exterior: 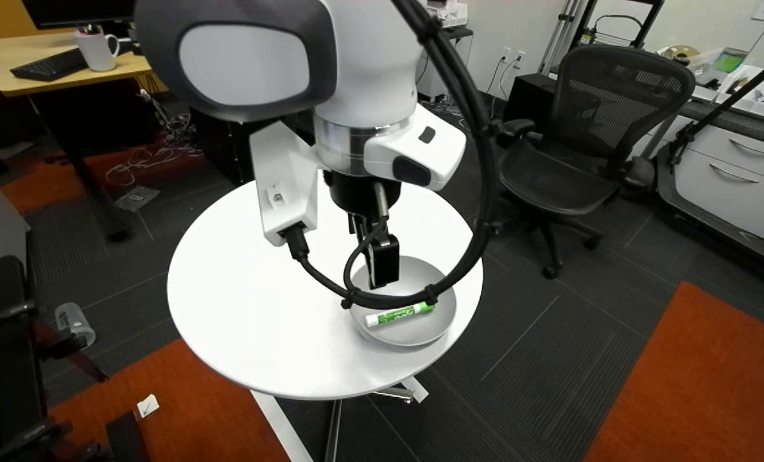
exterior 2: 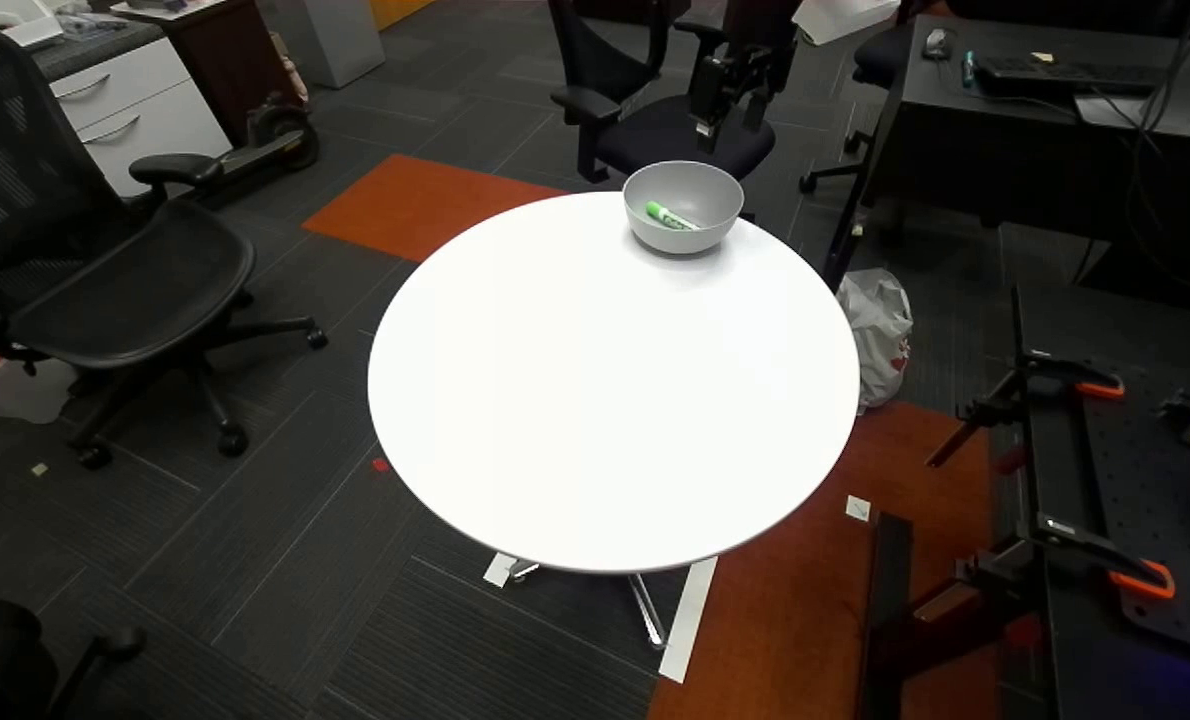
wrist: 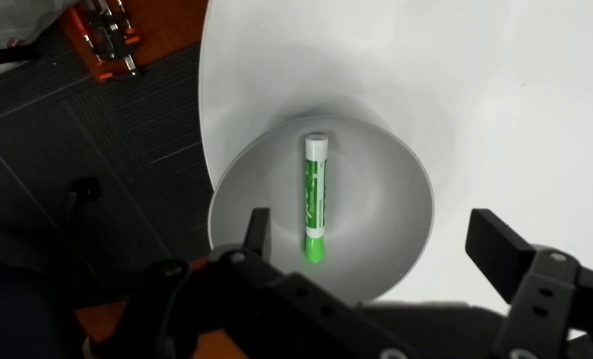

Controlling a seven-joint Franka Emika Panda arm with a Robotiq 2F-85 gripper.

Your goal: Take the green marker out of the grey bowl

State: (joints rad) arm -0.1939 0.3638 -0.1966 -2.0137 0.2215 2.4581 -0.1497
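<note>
The green marker [exterior: 400,314] has a white end and a bright green cap. It lies inside the grey bowl [exterior: 420,335] in both exterior views, where the marker [exterior 2: 669,217] rests against the inside of the bowl [exterior 2: 677,241]. In the wrist view the marker [wrist: 315,194] points up and down in the bowl [wrist: 376,249]. My gripper [wrist: 371,237] is wide open and empty. Its left finger overlaps the bowl beside the cap; its right finger is past the bowl's right rim. The gripper [exterior 2: 731,122] hangs above the bowl in an exterior view; one finger hides the other elsewhere [exterior: 382,269].
The bowl stands near the edge of the round white table [exterior 2: 605,390]. The arm's black cable [exterior: 395,299] loops in front of the bowl in an exterior view. A black office chair [exterior: 594,122] stands beside the table. A plastic bag [exterior 2: 875,335] lies on the floor.
</note>
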